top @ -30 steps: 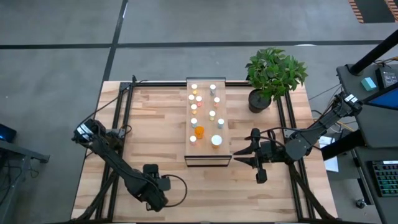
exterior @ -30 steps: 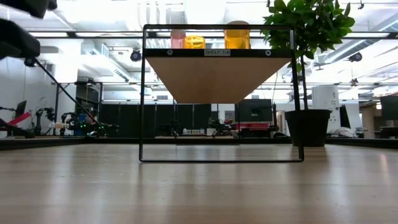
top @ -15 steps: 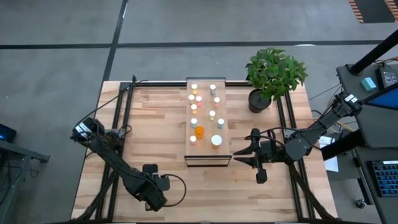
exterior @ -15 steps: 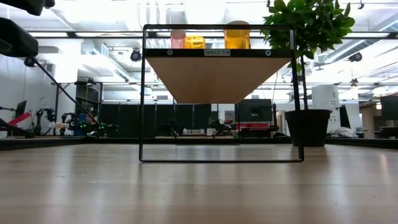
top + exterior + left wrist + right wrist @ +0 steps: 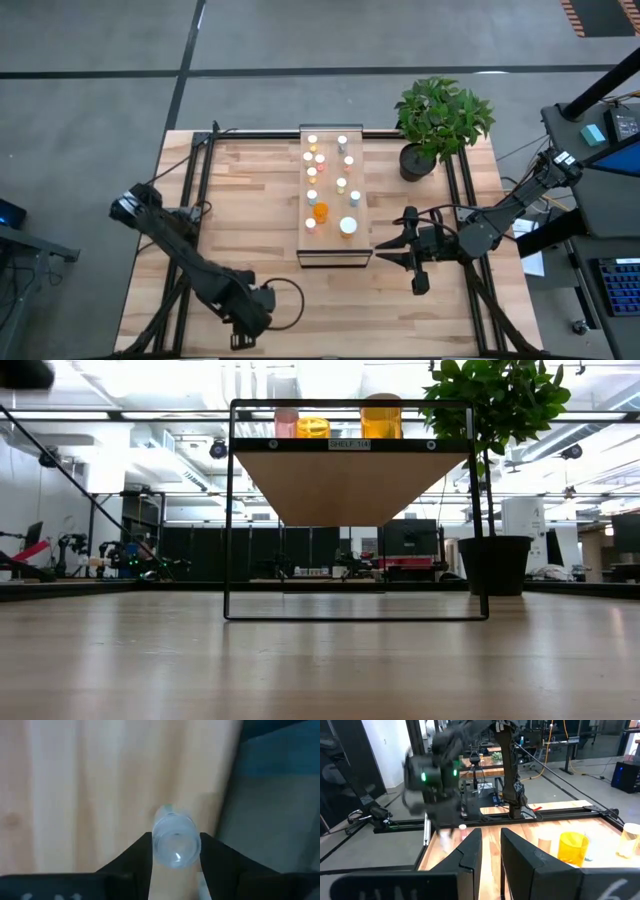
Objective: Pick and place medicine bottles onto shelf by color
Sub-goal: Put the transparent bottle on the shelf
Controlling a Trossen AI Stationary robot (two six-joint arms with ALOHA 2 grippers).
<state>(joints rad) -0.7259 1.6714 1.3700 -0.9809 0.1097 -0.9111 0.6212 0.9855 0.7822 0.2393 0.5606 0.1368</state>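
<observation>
The shelf is a light-wood board on a dark frame at the table's middle. Several small bottles stand on it, among them an orange one and a larger white-capped one. In the low view, pink, yellow and orange bottles show on the board. My left gripper is close to the table's near edge, pointing down, shut on a pale blue bottle. My right gripper is beside the shelf's near right corner, a little open and empty. My left gripper pinches the pale blue bottle between its two fingers, one on each side of the round body just below its top. The fingers come from above, pointing down. The bottle stands upright in the hold. Its foot is clear of the table.
A potted green plant stands at the table's far right, right of the shelf. The table's near edge with the floor beyond is right beside my left gripper. Bare planks lie between the left arm and the shelf.
My left arm has moved a little toward the table's near edge, and its upper part has gone out of the low view's top left corner. My right arm has kept still.
</observation>
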